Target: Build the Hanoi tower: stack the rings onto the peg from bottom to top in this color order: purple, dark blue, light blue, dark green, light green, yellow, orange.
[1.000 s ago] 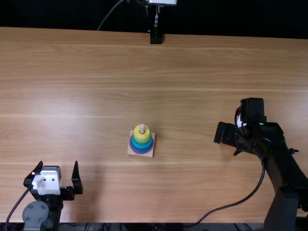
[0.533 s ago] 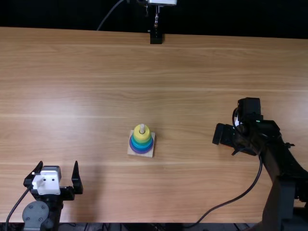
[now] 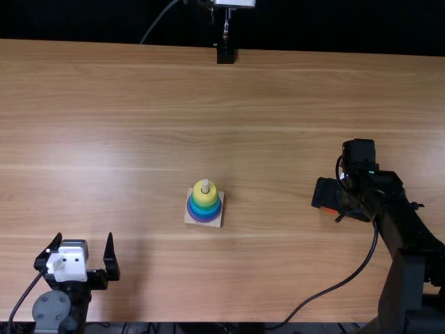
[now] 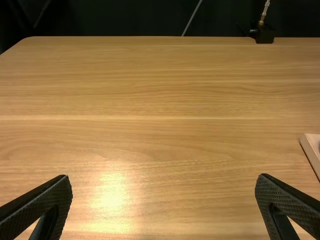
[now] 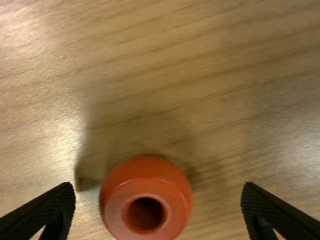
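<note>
Top view: since the earlier frame, the right gripper [image 3: 332,195] has edged toward the right of the frame, uncovering a bit of orange ring [image 3: 329,209] beneath. Left of centre, yellow-topped rings [image 3: 204,202] circle a pale peg [image 3: 205,185] on a square wooden base [image 3: 217,220]; at lower left, the left gripper [image 3: 84,237] stands open. Left wrist view: its fingers [image 4: 41,200], finely cross-hatched, are wide apart. Right wrist view: the glossy, round-shouldered orange ring sits on grained wood between spread fingers [image 5: 56,207], gaps either side.
</note>
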Controlling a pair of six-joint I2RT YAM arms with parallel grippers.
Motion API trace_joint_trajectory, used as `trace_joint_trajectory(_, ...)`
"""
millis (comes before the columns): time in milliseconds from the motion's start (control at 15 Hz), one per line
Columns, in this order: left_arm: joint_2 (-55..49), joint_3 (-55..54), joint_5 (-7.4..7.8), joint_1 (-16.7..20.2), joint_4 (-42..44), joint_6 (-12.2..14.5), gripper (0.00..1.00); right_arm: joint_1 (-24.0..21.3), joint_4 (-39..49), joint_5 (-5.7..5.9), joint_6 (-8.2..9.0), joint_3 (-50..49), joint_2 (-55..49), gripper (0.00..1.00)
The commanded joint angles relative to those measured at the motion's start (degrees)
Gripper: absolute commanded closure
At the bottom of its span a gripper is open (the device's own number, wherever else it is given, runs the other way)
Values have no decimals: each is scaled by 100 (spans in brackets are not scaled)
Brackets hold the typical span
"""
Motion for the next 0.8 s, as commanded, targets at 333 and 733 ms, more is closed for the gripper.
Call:
trace_joint_trajectory(333, -62, -607, -36, 38, -469, 11, 0, 191, -13, 302, 93, 122, 93, 85)
trace_joint_trajectory(733, -62, -607, -36, 38, -469, 11, 0, 534, -13, 260, 125, 148, 32, 95)
